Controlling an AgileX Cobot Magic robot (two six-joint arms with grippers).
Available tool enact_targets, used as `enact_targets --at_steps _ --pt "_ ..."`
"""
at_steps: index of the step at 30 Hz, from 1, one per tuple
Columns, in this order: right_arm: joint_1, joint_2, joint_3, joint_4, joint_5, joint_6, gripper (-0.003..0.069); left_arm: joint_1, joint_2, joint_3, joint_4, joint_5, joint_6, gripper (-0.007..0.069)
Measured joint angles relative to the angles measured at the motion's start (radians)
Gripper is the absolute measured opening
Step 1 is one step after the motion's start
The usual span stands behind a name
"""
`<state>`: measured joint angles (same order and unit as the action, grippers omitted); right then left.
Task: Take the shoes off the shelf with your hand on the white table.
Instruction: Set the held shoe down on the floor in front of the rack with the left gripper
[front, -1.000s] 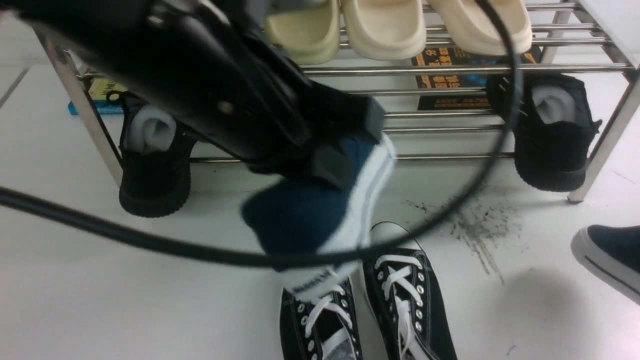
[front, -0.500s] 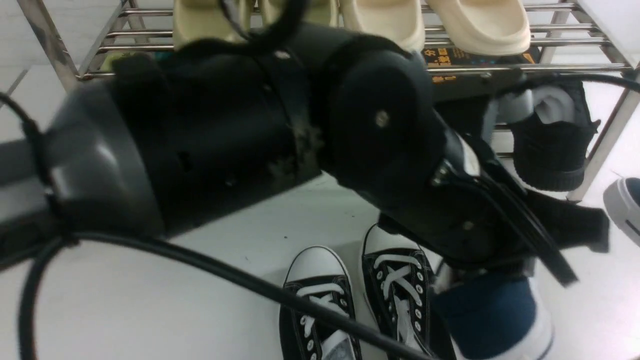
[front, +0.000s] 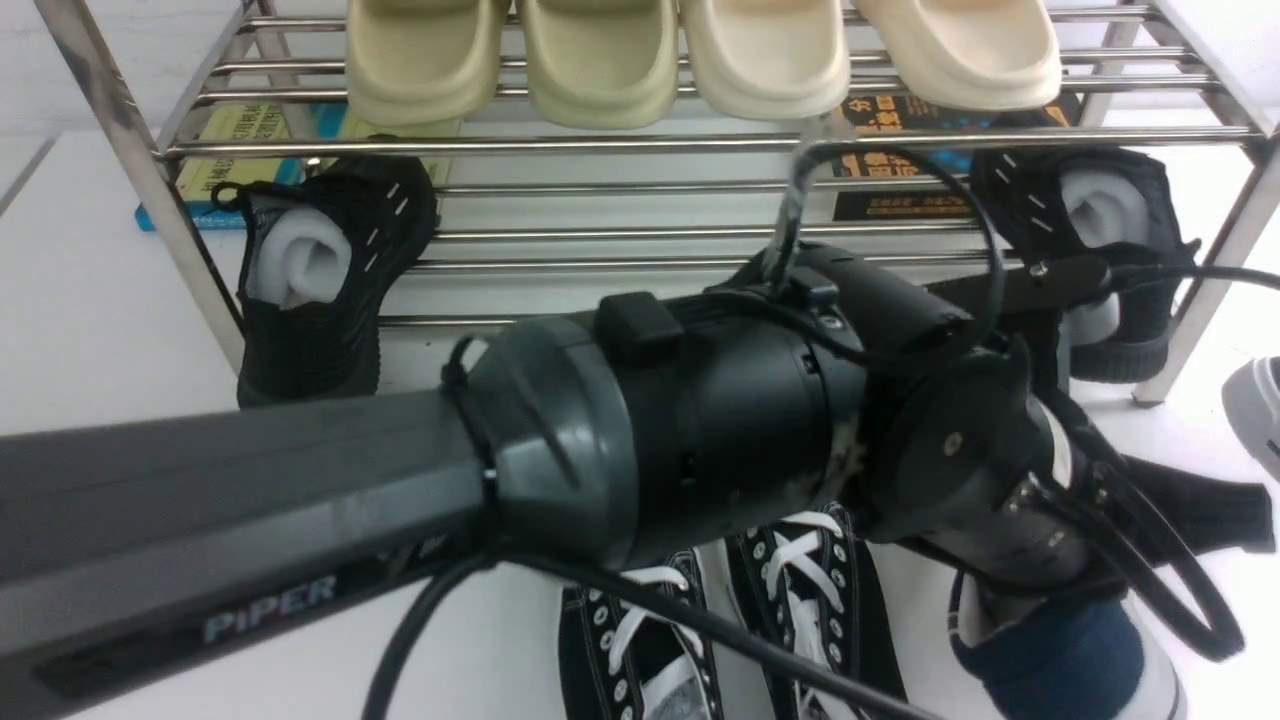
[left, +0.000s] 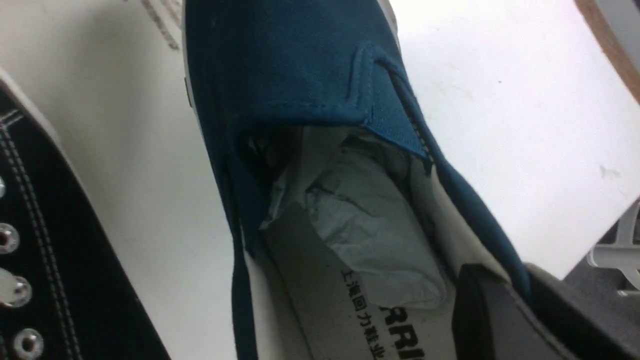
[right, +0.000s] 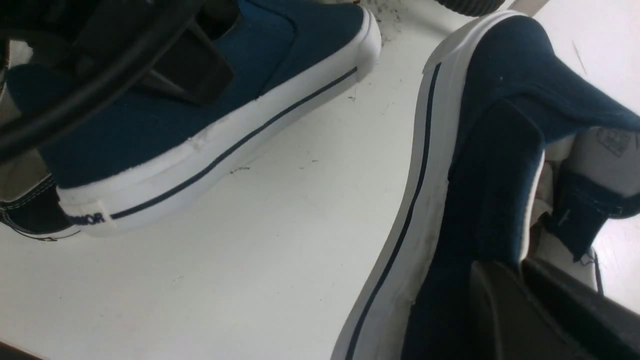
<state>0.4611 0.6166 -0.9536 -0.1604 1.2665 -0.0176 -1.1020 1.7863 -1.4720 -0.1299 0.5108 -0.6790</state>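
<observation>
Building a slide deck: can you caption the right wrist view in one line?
Two navy slip-ons, each held by its own black jaws, white table beneath.

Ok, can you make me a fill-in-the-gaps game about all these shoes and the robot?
1. The top of the shelf holds ___ cream slippers.
2. The shoe gripped by the left hand is coloured ___.
3. The black lace-up sneakers have laces coloured ___.
4. Stuffed inside that gripped shoe is crumpled ___.

Missing words: four; blue; white; paper.
</observation>
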Motion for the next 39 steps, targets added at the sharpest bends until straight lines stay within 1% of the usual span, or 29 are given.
enact_targets --at_steps 1,4,6,10,13,18,24,27,28,29,31,32,33,36,37,39 --pt "0.000 0.000 0.000 0.000 0.000 0.000 0.0041 -0.004 0.003 0.000 0.085 -0.009 -0.072 0.0039" --pt "0.000 0.000 0.000 0.000 0.000 0.000 0.0041 -0.012 0.029 -0.001 0.250 -0.017 -0.232 0.0039" --pt "0.000 0.000 0.000 0.001 0.000 0.000 0.0041 -0.030 0.067 -0.001 0.406 -0.007 -0.359 0.0039" --pt "0.000 0.000 0.000 0.001 0.000 0.000 0.0041 -0.072 0.109 -0.001 0.565 0.009 -0.543 0.0039" --pt "0.000 -0.001 0.000 0.005 0.000 0.000 0.0041 -0.103 0.121 -0.001 0.631 0.013 -0.630 0.0039" --pt "0.000 -0.001 0.000 0.029 0.000 0.000 0.0041 -0.130 0.121 -0.001 0.644 -0.013 -0.682 0.0044" --pt "0.000 -0.001 0.000 0.037 0.000 0.000 0.0041 -0.144 0.121 -0.001 0.611 -0.008 -0.685 0.0076" --pt "0.000 -0.001 0.000 0.037 0.000 0.018 0.0041 -0.146 0.121 -0.002 0.606 0.014 -0.685 0.0141" --pt "0.000 -0.001 0.000 0.037 0.000 0.018 0.0041 -0.146 0.121 -0.002 0.607 0.014 -0.685 0.0150" --pt "0.000 -0.001 0.000 0.038 0.000 0.018 0.0041 -0.146 0.121 -0.003 0.611 0.014 -0.683 0.0197" --pt "0.000 -0.001 0.000 0.042 0.000 0.018 0.0041 -0.146 0.121 -0.003 0.613 0.014 -0.682 0.0249" --pt "0.000 -0.001 0.000 0.042 0.000 0.018 0.0041 -0.146 0.121 -0.003 0.613 0.014 -0.682 0.0262" --pt "0.000 -0.001 0.000 0.043 0.000 0.018 0.0041 -0.146 0.121 -0.003 0.613 0.014 -0.678 0.0321" --pt "0.000 -0.001 0.000 0.052 0.000 0.018 0.0041 -0.146 0.117 -0.003 0.605 0.016 -0.650 0.0404" --pt "0.000 -0.001 0.000 0.054 0.000 0.018 0.0041 -0.146 0.116 -0.003 0.605 0.016 -0.650 0.0404" --pt "0.000 -0.001 0.001 0.080 0.000 0.029 0.0041 -0.144 0.089 -0.003 0.580 0.052 -0.608 0.0433"
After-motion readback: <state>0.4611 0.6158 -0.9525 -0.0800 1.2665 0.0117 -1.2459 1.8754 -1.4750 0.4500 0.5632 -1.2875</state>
